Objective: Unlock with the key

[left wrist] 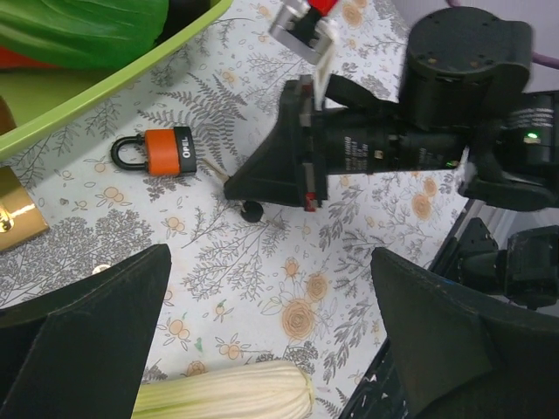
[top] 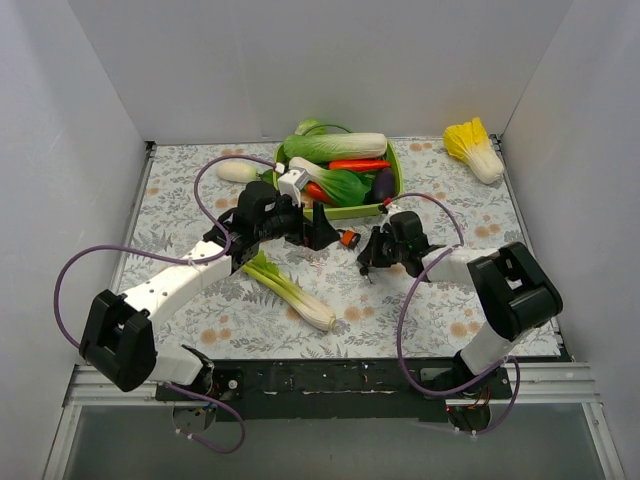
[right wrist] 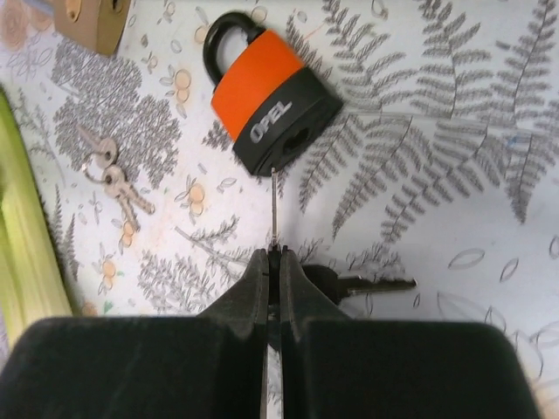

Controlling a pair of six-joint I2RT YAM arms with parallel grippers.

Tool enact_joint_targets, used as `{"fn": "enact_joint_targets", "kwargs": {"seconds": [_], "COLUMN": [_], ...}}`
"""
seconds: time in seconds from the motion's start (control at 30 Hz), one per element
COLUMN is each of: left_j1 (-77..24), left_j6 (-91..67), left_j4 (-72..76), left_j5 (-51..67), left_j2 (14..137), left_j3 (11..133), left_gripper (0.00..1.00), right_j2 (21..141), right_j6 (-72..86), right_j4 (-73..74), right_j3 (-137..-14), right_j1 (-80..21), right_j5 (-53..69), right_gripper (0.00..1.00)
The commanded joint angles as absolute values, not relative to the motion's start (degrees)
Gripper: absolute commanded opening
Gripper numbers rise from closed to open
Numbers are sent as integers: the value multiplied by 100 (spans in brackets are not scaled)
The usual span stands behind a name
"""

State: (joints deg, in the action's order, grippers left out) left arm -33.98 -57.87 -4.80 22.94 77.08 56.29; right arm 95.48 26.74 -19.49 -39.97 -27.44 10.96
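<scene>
Two stages look finished and the main one is left: the key is picked up and brought to a lock, but nothing is open yet. From the top view, the right gripper (top: 368,258) sits just near and right of the orange padlock (top: 348,239) on the patterned table (top: 450,300), in front of the green tray (top: 392,190) of vegetables. The left gripper (top: 308,230) hovers just left of the lock, and the key itself is too small to make out here. From the left wrist view, the left gripper (left wrist: 269,262) has its jaws spread wide and holds nothing. Beyond it the right gripper (left wrist: 240,182) points a thin key (left wrist: 216,170) toward the base of the orange padlock (left wrist: 157,150). A brass padlock (left wrist: 13,209) shows at the left edge. From the right wrist view, the right gripper (right wrist: 274,257) is pinched tight on the key (right wrist: 273,209), seen edge-on. Its tip reaches the black base of the orange padlock (right wrist: 271,105), just left of the keyway. Whether it has entered cannot be told. The shackle sits closed in the body. A spare key (right wrist: 362,284) lies just right of the fingers, and a bunch of silver keys (right wrist: 113,179) lies to the left. Remaining, by this reading: seat the blade, turn it, and free the shackle.
</scene>
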Motion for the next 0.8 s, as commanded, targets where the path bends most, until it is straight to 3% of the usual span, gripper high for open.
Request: {"fn": "enact_joint_targets", "kwargs": {"seconds": [0.0, 0.53, 0.77], "left_j1": [-3445, -4307, -4307], "left_j6": [-5748, -5282, -4799], "left_j4": [-554, -1916, -1758], "left_j5": [1733, -719, -274], "left_j2": [7839, 10940, 11381], "left_j3": [5713, 7901, 8051], "left_gripper": [98, 97, 93], "right_j2": [8738, 4475, 3876], "right_j6": [2734, 2338, 2320], "right_j4": [-1785, 174, 387], "right_j3": [-3797, -3340, -3191], "right_j1": [-2769, -1916, -1916], "right_j5": [881, 228, 334], "right_gripper": [1, 1, 1]}}
